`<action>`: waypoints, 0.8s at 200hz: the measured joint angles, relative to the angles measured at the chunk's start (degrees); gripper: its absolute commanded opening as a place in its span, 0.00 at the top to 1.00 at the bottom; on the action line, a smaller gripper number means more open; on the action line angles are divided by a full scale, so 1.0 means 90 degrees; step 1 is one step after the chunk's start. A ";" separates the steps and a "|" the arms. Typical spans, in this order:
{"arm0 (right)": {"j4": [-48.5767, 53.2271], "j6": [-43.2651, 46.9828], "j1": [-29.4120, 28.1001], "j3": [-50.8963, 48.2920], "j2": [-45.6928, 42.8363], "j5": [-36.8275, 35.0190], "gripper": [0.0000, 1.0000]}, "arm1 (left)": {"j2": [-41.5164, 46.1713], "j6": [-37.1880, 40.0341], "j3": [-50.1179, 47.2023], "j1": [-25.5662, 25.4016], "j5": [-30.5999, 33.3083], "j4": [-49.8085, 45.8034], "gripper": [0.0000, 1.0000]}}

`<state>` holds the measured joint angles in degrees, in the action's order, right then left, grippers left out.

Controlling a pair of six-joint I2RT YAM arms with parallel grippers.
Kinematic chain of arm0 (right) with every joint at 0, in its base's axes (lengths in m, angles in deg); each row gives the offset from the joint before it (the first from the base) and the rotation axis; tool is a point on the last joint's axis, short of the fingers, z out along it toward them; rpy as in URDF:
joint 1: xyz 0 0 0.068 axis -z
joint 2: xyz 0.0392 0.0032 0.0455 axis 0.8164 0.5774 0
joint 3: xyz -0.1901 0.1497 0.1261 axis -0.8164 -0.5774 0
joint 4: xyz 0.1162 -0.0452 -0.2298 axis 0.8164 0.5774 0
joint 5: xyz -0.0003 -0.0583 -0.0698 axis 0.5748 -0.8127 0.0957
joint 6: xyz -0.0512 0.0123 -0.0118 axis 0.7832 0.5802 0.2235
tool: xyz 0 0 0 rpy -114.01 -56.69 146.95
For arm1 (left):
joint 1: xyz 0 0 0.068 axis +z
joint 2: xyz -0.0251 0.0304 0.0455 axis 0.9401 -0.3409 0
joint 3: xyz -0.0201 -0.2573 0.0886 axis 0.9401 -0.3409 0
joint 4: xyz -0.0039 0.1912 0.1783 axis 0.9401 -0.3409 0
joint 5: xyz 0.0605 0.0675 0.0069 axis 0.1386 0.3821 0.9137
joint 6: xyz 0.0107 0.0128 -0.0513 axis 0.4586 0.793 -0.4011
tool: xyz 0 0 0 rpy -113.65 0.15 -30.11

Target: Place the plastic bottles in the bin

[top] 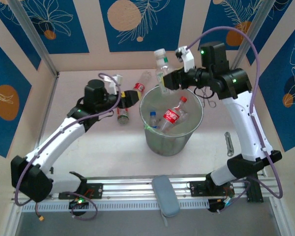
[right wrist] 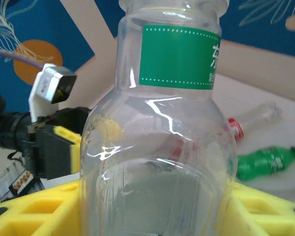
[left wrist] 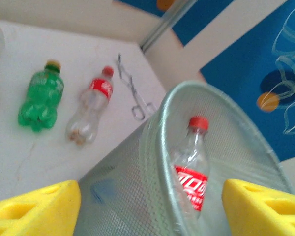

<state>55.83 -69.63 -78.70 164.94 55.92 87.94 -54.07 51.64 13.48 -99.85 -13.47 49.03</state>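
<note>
The bin (top: 150,132) stands mid-table with a red-label bottle (top: 174,114) and a blue-capped bottle (top: 153,118) inside. My right gripper (top: 168,81) is shut on a clear bottle with a green label (right wrist: 157,147) and a white cap (top: 160,53), held upright over the bin's far rim. My left gripper (top: 132,98) hangs open beside the bin's left rim (left wrist: 172,147); its yellow fingers (left wrist: 34,206) stand wide apart with nothing between them. On the table lie a green bottle (left wrist: 39,98) and a red-label bottle (left wrist: 91,110).
Metal tongs (left wrist: 135,93) lie near the table's corner, and another metal tool (top: 228,143) lies right of the bin. More bottles (top: 140,86) lie left of the bin behind my left gripper. A grey case (top: 165,194) rests on the rail at the near edge. Walls enclose the table.
</note>
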 measured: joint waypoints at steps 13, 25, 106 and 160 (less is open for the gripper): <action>0.0117 -0.0002 -0.0010 -0.0600 -0.0202 -0.0126 0.45 | -0.0257 0.0168 0.0097 -0.0240 0.0170 -0.0206 0.32; 0.0223 -0.0051 -0.0010 -0.1110 -0.0359 -0.0204 0.47 | -0.0403 0.0287 0.0136 -0.0396 0.0274 -0.0330 0.36; 0.0185 -0.0559 -0.0396 -0.3167 -0.0729 -0.0070 0.48 | -0.0702 0.0323 0.0430 -0.0566 0.0408 -0.0345 0.43; -0.0328 -0.0804 -0.0459 -0.3759 -0.0544 0.0240 0.29 | -0.0699 0.0223 0.0430 -0.0600 0.0498 -0.0308 0.46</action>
<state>52.88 -76.87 -82.83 131.11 51.02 90.11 -60.36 53.65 17.35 -105.25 -8.99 46.26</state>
